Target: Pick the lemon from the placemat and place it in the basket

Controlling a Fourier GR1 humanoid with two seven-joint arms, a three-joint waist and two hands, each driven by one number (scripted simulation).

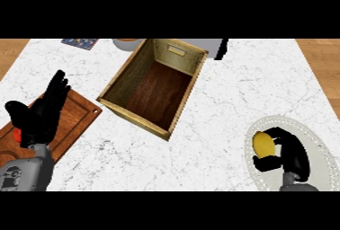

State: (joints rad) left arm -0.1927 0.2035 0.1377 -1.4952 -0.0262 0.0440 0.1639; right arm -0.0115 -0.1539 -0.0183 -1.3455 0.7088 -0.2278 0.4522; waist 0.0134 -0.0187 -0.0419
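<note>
"Two hands, one lemon (263,143): who has it?"
"Right hand (292,155), fingers and thumb curled round it on the placemat (317,139), seemingly set to lift."
"And the left hand (36,119)?"
"Open, fingers up, idle over the wooden board (76,114). The basket (123,85) stands well apart across the counter (232,103), open-topped to receive it."

free: bare counter (225,108) between placemat (319,148) and basket (188,96) | obstacle: basket's right wall | top: open
</note>
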